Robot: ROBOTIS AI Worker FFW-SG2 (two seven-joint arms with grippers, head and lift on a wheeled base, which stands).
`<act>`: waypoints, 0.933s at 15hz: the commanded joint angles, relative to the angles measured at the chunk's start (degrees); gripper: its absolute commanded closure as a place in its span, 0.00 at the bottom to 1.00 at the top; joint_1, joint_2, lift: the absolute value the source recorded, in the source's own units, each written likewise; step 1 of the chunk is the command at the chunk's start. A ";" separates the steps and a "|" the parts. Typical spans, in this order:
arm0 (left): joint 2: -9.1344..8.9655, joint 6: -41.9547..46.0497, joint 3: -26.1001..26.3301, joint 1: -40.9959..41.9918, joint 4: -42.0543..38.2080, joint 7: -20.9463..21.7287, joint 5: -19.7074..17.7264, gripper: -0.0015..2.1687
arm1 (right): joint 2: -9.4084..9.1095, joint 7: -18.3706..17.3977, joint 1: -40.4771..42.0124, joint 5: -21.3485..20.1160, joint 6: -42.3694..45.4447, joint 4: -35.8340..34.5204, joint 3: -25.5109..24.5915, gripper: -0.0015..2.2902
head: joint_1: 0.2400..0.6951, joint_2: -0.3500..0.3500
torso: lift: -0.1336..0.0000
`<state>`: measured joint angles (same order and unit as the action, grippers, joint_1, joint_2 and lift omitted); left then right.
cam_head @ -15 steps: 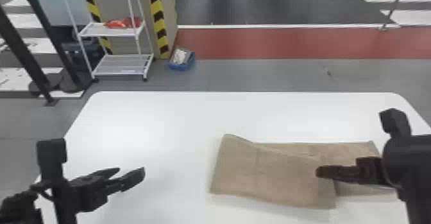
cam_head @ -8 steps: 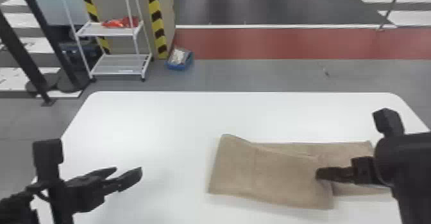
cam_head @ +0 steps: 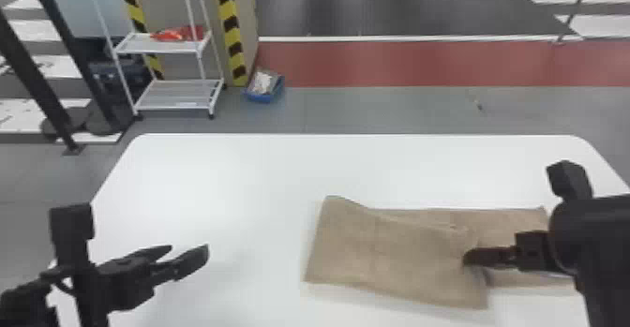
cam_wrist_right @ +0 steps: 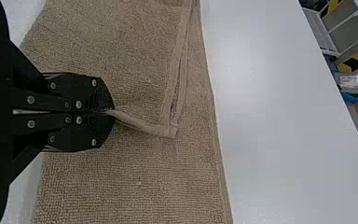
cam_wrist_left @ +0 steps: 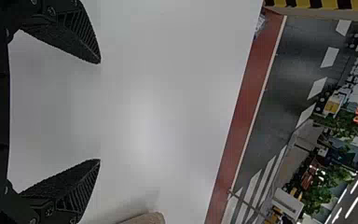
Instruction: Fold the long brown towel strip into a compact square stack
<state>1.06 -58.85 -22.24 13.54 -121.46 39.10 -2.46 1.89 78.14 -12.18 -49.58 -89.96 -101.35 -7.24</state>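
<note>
Brown towel (cam_head: 393,251): on the right side of the white desk (cam_head: 281,167), with one part folded over on top of the rest
Right end effector (cam_head: 468,258): squeezed shut on the edge of the towel's top part
Left end effector (cam_head: 190,252): wide open with nothing in it, over the desk's left side, well apart from the towel

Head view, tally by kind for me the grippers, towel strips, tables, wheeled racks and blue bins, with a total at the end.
Grippers: 2 (left gripper, right gripper)
Brown towel strip: 1
White table: 1
White wheeled rack: 1
Blue bin: 1
Total: 6
</note>
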 commanded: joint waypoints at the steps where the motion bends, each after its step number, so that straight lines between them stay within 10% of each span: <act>1: 0.08 0.00 -0.08 0.00 0.09 -0.07 0.00 0.07 | -0.66 0.19 -0.13 2.12 -0.12 -0.60 -1.37 0.54 | 1.00 0.56 | 0.07; 14: 0.61 0.00 -0.26 0.00 0.09 0.28 -0.18 0.07 | 0.13 0.19 -2.77 6.60 -0.12 -3.94 -7.79 0.54 | 1.00 0.56 | 0.07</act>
<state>1.57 -58.85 -22.57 13.54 -121.47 39.38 -2.53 1.73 78.13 -14.87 -42.79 -89.96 -106.01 -14.24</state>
